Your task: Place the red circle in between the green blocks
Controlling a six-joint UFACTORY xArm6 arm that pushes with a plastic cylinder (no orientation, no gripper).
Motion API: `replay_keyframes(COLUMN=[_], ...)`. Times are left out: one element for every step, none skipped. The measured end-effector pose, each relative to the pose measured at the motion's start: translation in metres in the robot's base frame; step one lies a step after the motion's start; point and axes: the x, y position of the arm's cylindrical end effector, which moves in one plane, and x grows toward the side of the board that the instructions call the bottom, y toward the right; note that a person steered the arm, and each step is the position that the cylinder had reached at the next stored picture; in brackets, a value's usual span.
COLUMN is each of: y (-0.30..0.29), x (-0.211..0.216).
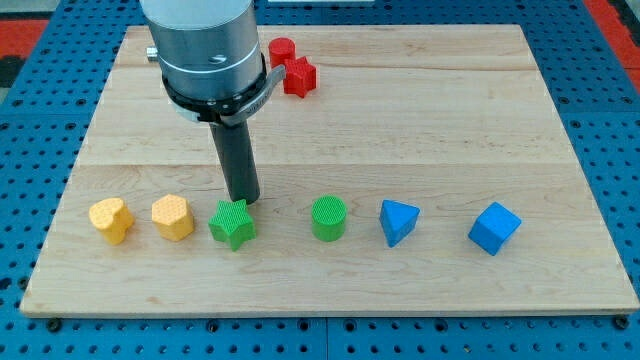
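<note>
Green star (233, 223) sits just below my tip (243, 199); red circle (282, 50) lies well above, untouched.

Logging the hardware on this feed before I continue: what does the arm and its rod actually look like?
The arm's end is a broad silver-grey metal cylinder with a black ring collar below it and a small bolt on the view's left side. From it hangs a straight, smooth dark rod ending at my tip. No cables or markings are visible.
</note>
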Motion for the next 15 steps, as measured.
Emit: replay_keyframes(y=[0.058, 0.159, 0.191, 0.177, 0.14, 0.13, 0.121, 0.11, 0.069, 0.047, 0.04, 0.038, 0.036, 0.011, -0.002], x=[-0.039, -0.055, -0.095, -0.147, -0.179, -0.182, -0.22, -0.269, -0.275, -0.248, -0.207, -0.192, -0.213, -0.229, -0.194])
